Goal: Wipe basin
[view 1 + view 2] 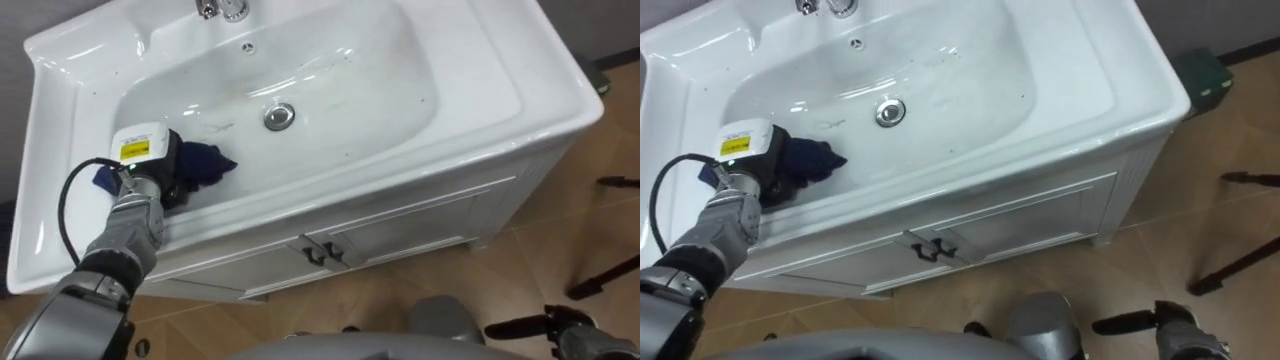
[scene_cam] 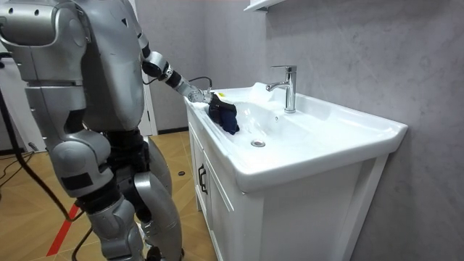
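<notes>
One white basin (image 1: 560,110) sits on one cabinet (image 2: 312,210). The cabinet has two doors (image 1: 410,222) and two dark handles (image 1: 316,256), side by side at the near middle. One faucet (image 2: 288,85) stands at the far rim. The bowl has one round drain (image 1: 280,116) and, farther back, one small overflow hole (image 1: 247,47). One dark blue cloth (image 1: 208,165) lies at the left of the bowl, with one hand on it, the left hand (image 1: 160,172). On the floor to the right are one dark green box (image 1: 1202,75) and two thin black legs (image 1: 1238,268). The room view adds one shelf (image 2: 259,4) and one red stripe (image 2: 64,228).
</notes>
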Controlling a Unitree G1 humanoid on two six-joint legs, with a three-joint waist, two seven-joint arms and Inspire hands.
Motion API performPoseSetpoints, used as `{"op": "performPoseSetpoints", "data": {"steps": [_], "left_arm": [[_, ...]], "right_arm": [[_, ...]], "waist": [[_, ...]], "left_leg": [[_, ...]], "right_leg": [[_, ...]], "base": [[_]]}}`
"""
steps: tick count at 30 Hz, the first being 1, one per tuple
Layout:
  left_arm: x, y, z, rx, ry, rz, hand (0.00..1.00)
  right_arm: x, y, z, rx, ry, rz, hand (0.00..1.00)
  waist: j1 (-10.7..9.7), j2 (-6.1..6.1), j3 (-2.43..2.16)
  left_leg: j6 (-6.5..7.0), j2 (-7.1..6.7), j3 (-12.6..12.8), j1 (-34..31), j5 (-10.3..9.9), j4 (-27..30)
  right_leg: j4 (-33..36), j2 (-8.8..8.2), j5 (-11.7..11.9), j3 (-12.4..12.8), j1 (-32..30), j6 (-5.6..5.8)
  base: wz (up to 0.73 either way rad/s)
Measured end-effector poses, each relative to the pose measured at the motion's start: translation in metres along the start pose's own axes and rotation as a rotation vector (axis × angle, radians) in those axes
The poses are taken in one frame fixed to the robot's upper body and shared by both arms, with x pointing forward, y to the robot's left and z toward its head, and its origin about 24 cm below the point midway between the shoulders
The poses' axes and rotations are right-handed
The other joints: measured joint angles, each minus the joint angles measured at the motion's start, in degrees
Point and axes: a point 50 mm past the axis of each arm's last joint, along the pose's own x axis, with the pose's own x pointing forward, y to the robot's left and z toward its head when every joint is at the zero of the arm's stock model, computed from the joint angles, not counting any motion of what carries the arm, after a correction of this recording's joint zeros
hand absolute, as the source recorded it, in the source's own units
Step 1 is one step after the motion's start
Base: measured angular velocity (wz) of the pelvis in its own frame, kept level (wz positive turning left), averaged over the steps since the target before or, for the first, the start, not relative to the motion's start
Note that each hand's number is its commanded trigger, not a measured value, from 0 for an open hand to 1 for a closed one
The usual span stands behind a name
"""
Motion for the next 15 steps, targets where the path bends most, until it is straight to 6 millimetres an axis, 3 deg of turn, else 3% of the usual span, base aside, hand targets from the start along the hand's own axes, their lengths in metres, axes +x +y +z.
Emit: {"op": "performPoseSetpoints", "data": {"steps": [9,15], "left_arm": [[0.01,0.015,0.014,-0.053,0.027,0.043,1.0],[0.02,0.026,0.041,-0.199,0.032,0.041,1.0]], "right_arm": [[0.0,0.006,0.008,0.002,-0.018,0.009,0.0],[-0.001,0.015,0.022,-0.071,-0.058,0.001,0.0]], "waist": [[-0.74,-1.4,0.93],[-1.64,-2.85,1.59]], "left_leg": [[0.0,0.02,-0.18,-2.05,0.0,0.94],[0.01,0.1,-0.72,-3.64,-0.01,2.24]], "right_leg": [[1.56,-0.22,-0.28,-0.26,-2.19,0.08],[3.04,-0.25,-0.45,0.06,-3.86,-0.03]], "base": [[0.03],[0.0]]}}
